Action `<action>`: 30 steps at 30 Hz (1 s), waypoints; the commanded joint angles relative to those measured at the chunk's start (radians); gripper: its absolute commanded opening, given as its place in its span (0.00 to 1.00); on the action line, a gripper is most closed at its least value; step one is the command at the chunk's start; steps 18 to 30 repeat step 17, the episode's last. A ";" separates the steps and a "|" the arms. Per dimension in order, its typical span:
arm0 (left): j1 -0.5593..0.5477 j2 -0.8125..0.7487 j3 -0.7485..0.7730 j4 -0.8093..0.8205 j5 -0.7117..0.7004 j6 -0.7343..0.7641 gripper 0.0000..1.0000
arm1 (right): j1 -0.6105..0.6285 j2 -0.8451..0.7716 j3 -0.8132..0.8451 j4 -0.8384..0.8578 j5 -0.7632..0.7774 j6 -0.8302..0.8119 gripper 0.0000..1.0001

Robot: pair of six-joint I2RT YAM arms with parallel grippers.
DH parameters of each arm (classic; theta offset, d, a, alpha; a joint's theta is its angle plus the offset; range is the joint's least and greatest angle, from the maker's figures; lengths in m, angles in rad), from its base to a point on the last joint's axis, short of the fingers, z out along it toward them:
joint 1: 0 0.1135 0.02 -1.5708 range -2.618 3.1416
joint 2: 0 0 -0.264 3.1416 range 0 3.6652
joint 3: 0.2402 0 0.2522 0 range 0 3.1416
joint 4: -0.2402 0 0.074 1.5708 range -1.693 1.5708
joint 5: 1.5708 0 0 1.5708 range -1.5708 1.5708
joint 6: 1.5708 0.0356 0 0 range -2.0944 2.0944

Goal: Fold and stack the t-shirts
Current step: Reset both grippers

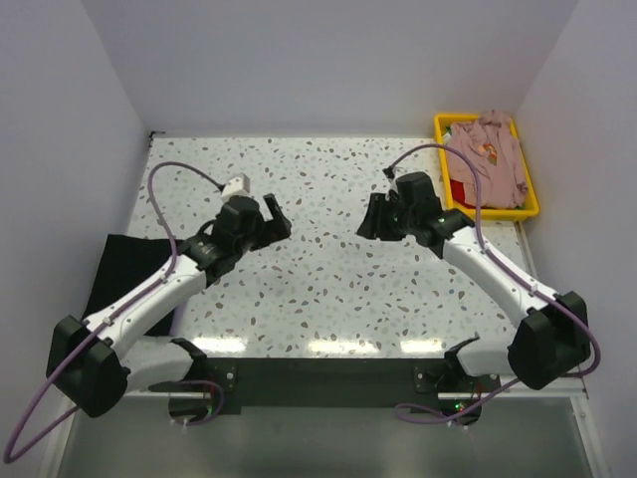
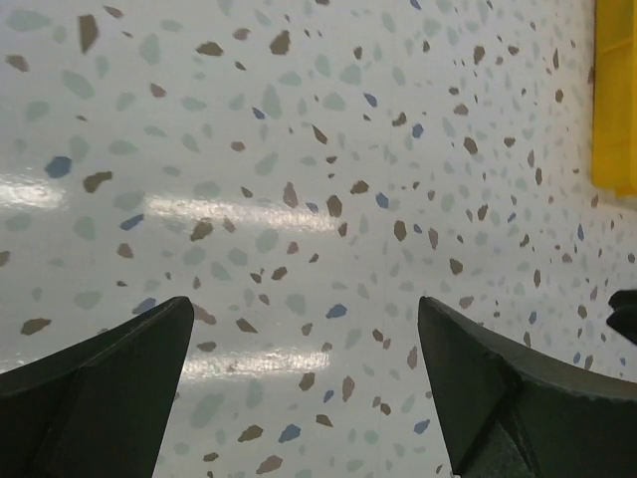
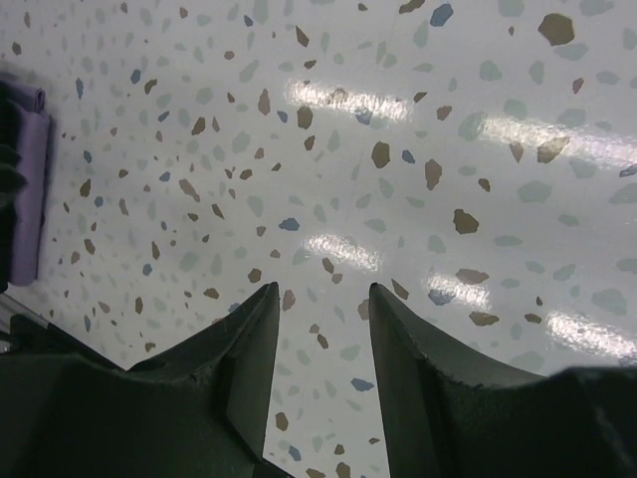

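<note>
A black t-shirt [image 1: 127, 271] lies flat at the table's left edge, partly under my left arm. A dusty-pink t-shirt [image 1: 488, 149] lies crumpled in the yellow bin [image 1: 530, 189] at the back right. My left gripper [image 1: 278, 216] [image 2: 304, 304] hovers over bare table left of centre, open wide, with nothing between its fingers. My right gripper [image 1: 366, 221] [image 3: 323, 289] faces it from right of centre, jaws open part way and empty. In the right wrist view a lavender strip [image 3: 28, 179] shows at the left edge; I cannot tell whether it is cloth or cable.
The speckled tabletop [image 1: 318, 269] is walled by white panels at the back and both sides. Something red [image 1: 458, 189] lies in the bin under the pink cloth. The bin's yellow wall [image 2: 615, 100] shows at the right of the left wrist view. Lavender cables loop off both arms.
</note>
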 commanded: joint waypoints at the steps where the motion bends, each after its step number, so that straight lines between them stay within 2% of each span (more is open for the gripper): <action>1: -0.103 0.039 -0.046 0.259 -0.015 0.014 1.00 | 0.004 -0.103 -0.030 0.052 0.082 -0.003 0.45; 6: -0.178 0.105 -0.057 0.331 0.043 0.073 1.00 | 0.004 -0.210 -0.113 0.066 0.163 -0.010 0.46; 7: -0.181 0.114 -0.065 0.383 0.074 0.073 1.00 | 0.005 -0.232 -0.148 0.072 0.183 -0.010 0.47; 12: -0.187 0.108 -0.100 0.409 0.097 0.077 1.00 | 0.005 -0.309 -0.218 0.080 0.213 -0.013 0.47; 30: -0.187 0.088 -0.099 0.408 0.106 0.086 1.00 | 0.005 -0.326 -0.237 0.078 0.226 -0.016 0.47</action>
